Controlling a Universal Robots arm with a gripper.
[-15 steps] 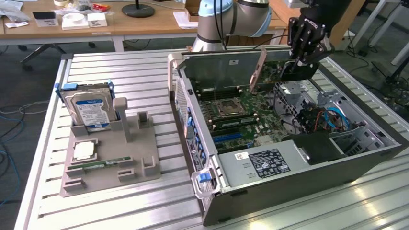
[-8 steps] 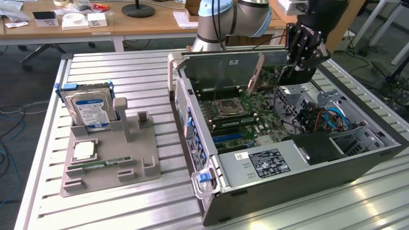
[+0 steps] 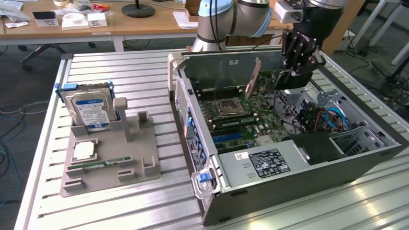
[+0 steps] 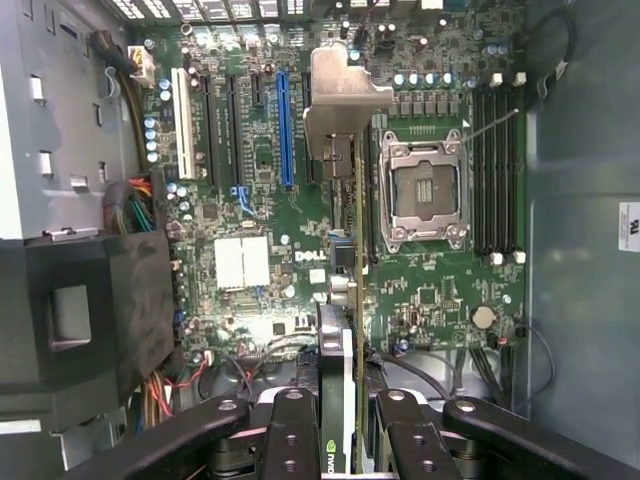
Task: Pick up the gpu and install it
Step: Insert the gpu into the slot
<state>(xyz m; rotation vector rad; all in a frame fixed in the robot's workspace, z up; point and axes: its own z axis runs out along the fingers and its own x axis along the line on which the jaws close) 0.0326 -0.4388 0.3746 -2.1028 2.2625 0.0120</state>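
Observation:
The gpu is a thin card with a silvery end bracket, hanging edge-down over the open computer case. My gripper is shut on its far end. In the wrist view the card runs edge-on between my two black fingers, above the green motherboard and between the blue slot and the processor socket. Whether the card touches a slot, I cannot tell.
A grey fixture at the exterior view's left holds a hard drive, a processor chip and a memory stick. Inside the case are a grey power supply and coloured cables. Desks stand behind the table.

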